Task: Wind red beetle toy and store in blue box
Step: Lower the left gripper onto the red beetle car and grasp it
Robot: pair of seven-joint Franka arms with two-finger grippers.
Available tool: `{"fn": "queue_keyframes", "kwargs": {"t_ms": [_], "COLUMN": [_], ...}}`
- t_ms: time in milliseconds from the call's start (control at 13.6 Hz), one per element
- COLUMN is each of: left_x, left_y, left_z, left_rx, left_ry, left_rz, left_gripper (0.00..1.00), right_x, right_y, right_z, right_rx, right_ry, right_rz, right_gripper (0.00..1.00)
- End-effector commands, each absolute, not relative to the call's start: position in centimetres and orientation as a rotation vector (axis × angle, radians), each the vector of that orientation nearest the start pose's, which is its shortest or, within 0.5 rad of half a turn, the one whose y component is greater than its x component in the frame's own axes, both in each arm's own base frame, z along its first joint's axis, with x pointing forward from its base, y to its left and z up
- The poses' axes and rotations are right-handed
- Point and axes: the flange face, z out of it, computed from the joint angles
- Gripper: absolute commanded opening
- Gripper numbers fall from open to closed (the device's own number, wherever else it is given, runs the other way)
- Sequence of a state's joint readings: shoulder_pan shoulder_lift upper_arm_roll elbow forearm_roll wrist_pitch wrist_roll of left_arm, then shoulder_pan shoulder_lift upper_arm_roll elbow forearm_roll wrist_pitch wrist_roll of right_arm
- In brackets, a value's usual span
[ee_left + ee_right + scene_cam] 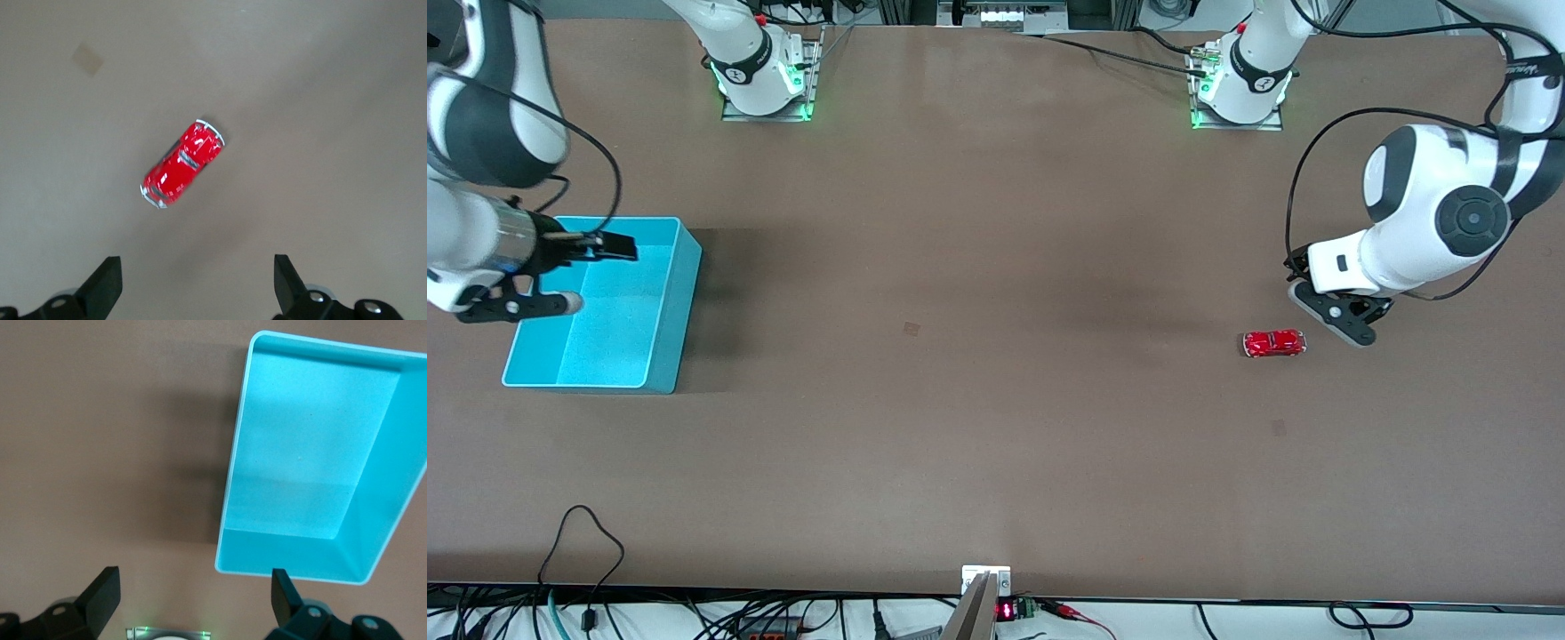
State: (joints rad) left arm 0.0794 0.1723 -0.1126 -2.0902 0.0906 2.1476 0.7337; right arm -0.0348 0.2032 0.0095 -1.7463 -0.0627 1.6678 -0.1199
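Two hands: both spread apart, empty.
Left hand [1329, 313]: poised above the bench beside the red beetle toy [1274, 343], likely readying a grasp.
Right hand [574, 271]: moving over the blue box [667, 311].

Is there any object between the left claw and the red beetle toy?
No. The left claw hangs open beside the red beetle toy, with only bare table between them. The right claw, also open, is over the blue box.
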Motion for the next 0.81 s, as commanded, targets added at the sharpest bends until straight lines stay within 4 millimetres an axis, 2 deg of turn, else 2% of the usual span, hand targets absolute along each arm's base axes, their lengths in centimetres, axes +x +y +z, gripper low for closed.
{"fn": "queue_keyframes", "kwargs": {"t_ms": [0, 147, 368, 515, 588, 662, 735], "left_x": [56.0, 56.6, 57.0, 56.8, 56.5, 56.5, 56.8], "left_y": [-0.6, -0.5, -0.5, 0.9, 0.9, 0.9, 0.9], "left_z": [31.5, 28.8, 26.0, 23.7, 22.6, 22.1, 22.0], "left_rx": [-2.688, -2.563, -2.412, -2.416, -2.427, -2.421, -2.378], "left_ry": [1.568, 1.786, 1.997, 2.029, 2.039, 2.050, 2.074], "left_rz": [0.131, 0.117, 0.091, 0.120, 0.142, 0.145, 0.098], "left_gripper": [1.00, 1.00, 1.00, 1.00, 1.00, 1.00, 1.00], "right_x": [56.7, 56.2, 55.3, 54.8, 54.8, 54.9, 55.1], "right_y": [-1.8, -1.4, -0.8, -0.5, 0.7, 1.8, 2.1], "right_z": [40.3, 37.7, 33.8, 31.9, 31.4, 31.2, 30.6], "right_rx": [-3.156, -3.163, -3.170, -3.180, -3.182, -3.183, -3.184], "right_ry": [-0.167, -0.183, -0.200, -0.121, -0.100, -0.117, -0.095], "right_rz": [0.383, 0.322, 0.204, 0.146, 0.151, 0.143, 0.130], "right_gripper": [1.00, 1.00, 1.00, 1.00, 1.00, 1.00, 1.00]}}
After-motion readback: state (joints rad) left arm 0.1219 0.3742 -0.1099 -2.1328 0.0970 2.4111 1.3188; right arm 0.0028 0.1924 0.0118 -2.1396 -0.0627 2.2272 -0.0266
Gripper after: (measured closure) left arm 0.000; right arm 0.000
